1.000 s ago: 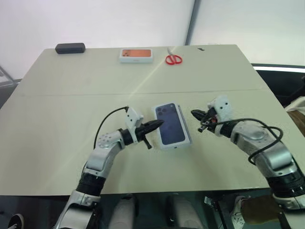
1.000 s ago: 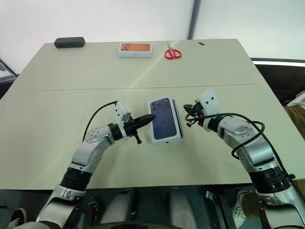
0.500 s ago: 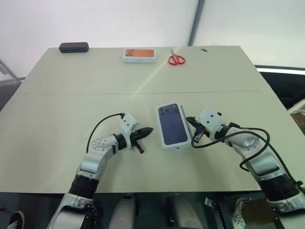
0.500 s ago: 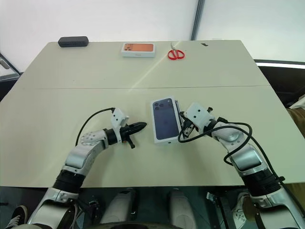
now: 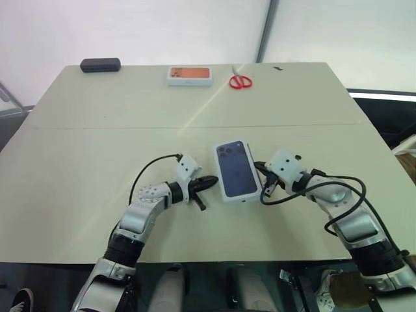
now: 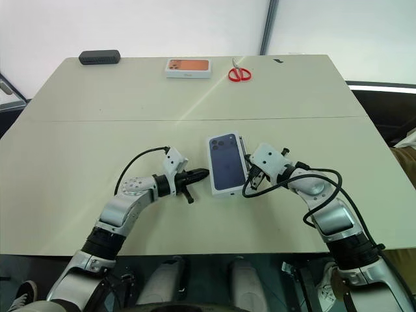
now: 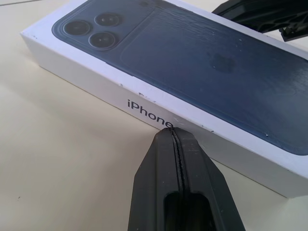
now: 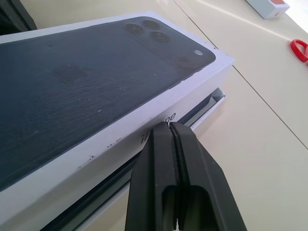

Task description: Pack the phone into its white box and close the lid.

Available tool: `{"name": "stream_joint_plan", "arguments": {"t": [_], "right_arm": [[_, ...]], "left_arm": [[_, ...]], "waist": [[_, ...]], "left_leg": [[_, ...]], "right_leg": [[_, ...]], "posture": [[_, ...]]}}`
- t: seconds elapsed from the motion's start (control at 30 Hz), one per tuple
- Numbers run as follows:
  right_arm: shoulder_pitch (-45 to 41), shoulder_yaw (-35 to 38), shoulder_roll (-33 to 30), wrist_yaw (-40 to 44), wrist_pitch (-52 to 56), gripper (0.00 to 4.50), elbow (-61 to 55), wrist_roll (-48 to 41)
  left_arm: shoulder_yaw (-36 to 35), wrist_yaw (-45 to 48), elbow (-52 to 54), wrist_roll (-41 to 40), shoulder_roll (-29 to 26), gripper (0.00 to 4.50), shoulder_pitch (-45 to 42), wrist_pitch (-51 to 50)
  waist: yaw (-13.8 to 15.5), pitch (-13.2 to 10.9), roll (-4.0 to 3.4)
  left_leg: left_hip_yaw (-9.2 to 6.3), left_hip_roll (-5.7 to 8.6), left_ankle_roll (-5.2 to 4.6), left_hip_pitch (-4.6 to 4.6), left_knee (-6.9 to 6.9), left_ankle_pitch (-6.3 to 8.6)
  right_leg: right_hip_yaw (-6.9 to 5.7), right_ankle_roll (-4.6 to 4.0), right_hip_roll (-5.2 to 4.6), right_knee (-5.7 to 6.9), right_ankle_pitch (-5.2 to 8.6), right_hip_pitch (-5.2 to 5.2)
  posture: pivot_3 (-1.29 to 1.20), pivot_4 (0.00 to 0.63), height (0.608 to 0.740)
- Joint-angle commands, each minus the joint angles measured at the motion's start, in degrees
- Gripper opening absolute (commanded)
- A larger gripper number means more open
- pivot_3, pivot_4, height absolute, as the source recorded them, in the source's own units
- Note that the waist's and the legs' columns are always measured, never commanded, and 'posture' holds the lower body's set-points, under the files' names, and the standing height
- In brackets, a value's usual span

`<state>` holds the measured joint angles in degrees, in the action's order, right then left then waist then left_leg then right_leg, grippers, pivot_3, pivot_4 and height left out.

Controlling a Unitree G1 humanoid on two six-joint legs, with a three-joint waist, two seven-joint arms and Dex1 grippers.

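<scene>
The lid [image 5: 236,171], white with a dark blue phone picture on top, lies slightly askew over the white box, whose rim [image 8: 217,94] juts out from under it on the right. The phone is hidden under the lid. My left gripper [image 7: 172,131] is shut, and its tip touches the lid's left side wall [image 7: 144,103] by the printed lettering. My right gripper [image 8: 167,127] is shut as well, with its tip against the lid's right side wall. Both grippers sit low over the table, one on each side of the lid [image 6: 227,162].
At the table's far edge lie a black oblong case [image 5: 100,65], a white box with an orange picture [image 5: 190,75] and red scissors [image 5: 238,81]. A seam crosses the beige table [image 5: 78,156] behind the lid. The front edge is close below my arms.
My right gripper came down from above the table to the lid's right side and has stayed there. My left gripper drew back from the lid, then returned to its left wall.
</scene>
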<state>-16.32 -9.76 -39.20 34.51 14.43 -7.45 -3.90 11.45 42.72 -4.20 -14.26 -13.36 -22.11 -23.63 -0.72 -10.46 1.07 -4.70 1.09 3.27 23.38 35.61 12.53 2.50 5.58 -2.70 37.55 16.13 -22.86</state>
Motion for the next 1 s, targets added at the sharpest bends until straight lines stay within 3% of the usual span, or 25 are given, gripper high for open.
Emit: {"name": "stream_joint_plan", "arguments": {"t": [0.03, 0.63, 1.0], "right_arm": [[0.12, 1.04, 0.78, 1.0, -1.26, 0.04, -1.61, 0.32], [1.86, 1.79, 1.38, 1.37, -1.62, 0.04, -0.21, 4.24], [1.57, 2.56, 2.14, 1.86, -1.31, 0.04, -1.41, 4.46]], "left_arm": [[-0.17, -0.15, 5.06, -1.5, 1.22, 0.0, -2.52, -0.35], [2.44, 0.96, 1.04, 1.54, 1.54, 0.0, -3.09, 1.82], [0.16, 0.85, 3.0, -0.77, 2.51, 0.0, -2.57, 1.04]], "waist": [[0.01, 0.0, 0.0], [-0.02, 0.0, 0.0], [0.02, 0.0, 0.0]], "left_leg": [[0.0, 0.0, 0.0, 0.0, 0.0, 0.0], [0.0, 0.0, 0.0, -0.02, 0.03, 0.0], [-0.01, 0.02, 0.0, -0.01, 0.06, 0.0]], "right_leg": [[0.0, 0.0, 0.0, 0.0, 0.0, 0.0], [-0.01, 0.0, 0.01, 0.01, 0.0, 0.03], [-0.02, 0.0, -0.01, 0.01, 0.0, 0.05]], "posture": [[0.0, 0.15, 0.74], [0.0, 0.15, 0.74], [0.0, 0.15, 0.74]]}}
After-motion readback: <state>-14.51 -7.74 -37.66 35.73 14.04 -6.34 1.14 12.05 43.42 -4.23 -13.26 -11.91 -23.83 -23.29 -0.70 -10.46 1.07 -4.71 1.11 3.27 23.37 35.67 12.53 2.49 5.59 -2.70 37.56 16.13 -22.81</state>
